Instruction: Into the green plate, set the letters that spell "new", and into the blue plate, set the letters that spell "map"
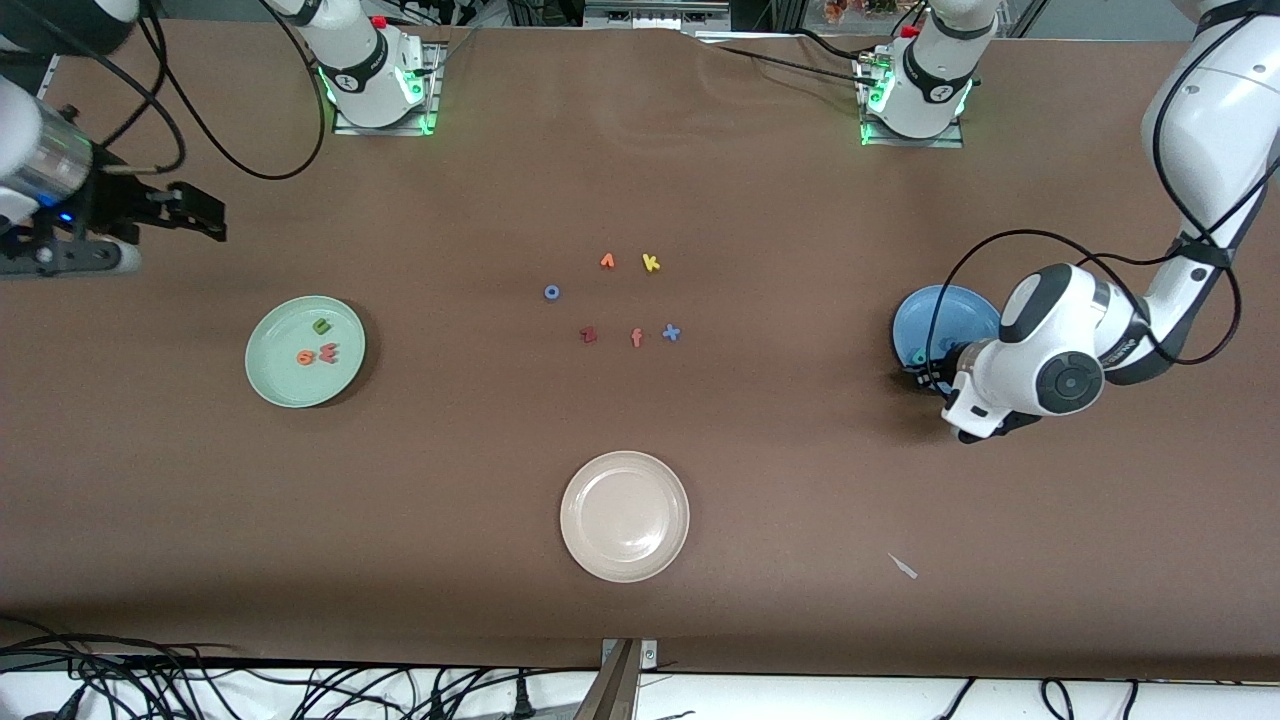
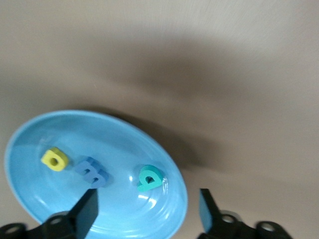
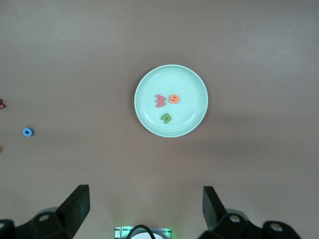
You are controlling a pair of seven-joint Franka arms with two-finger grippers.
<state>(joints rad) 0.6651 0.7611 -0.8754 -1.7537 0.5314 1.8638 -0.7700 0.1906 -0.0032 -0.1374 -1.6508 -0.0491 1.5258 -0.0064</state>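
The green plate (image 1: 305, 351) (image 3: 192, 89) holds the green "n" (image 1: 321, 325) (image 3: 166, 118), orange "e" (image 1: 305, 357) (image 3: 174, 99) and pinkish-red "w" (image 1: 328, 352) (image 3: 160, 100). In the blue plate (image 1: 945, 310) (image 2: 50, 134) lie the yellow letter (image 2: 54, 159), the blue "m" (image 2: 91, 172) and the teal letter (image 1: 918, 355) (image 2: 149, 178). My left gripper (image 1: 925, 375) (image 2: 146, 214) hangs open just over the blue plate's rim, with nothing between its fingers. My right gripper (image 1: 205, 215) (image 3: 144, 209) is drawing back, open and empty, high over the right arm's end of the table.
Loose letters lie mid-table: an orange one (image 1: 607, 261), yellow "k" (image 1: 651, 263), blue "o" (image 1: 551, 292), dark red "z" (image 1: 588, 335), orange "f" (image 1: 636, 338) and blue "x" (image 1: 671, 333). A cream-white plate (image 1: 625, 515) sits nearer the front camera. A small scrap (image 1: 903, 566) lies beside it.
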